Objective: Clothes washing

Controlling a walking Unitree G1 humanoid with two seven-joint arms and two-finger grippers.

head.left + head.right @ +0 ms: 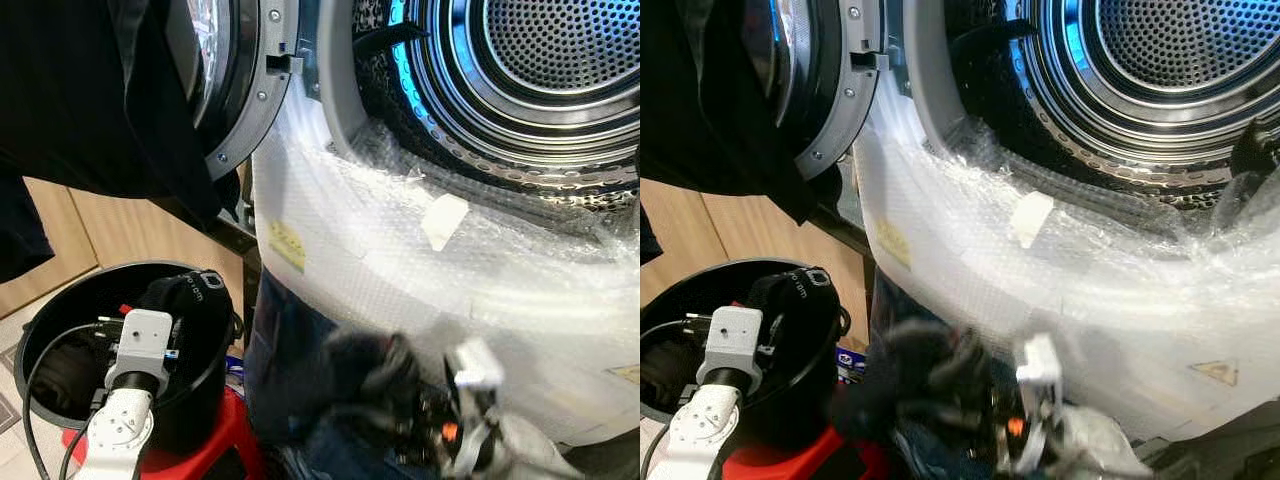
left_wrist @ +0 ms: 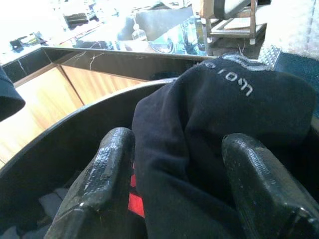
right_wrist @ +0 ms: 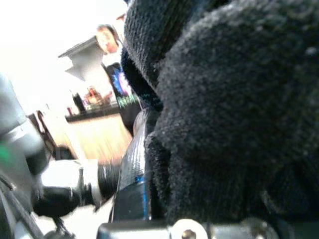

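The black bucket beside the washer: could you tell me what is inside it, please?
Inside the black bucket, the left hand is open around a black garment. Something red shows beneath; the rest is covered by cloth.

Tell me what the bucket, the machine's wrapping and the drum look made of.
Black bucket: apparently plastic, smooth with a dull sheen. Wrapping: clear bubble wrap, going by its dimpled, crinkled film. Drum: likely stainless steel, shiny and perforated with small holes.

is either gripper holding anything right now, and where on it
Left gripper holds nothing; its fingers are open at a black garment in the bucket. Right gripper grips dark knit cloth; which part cannot be told.
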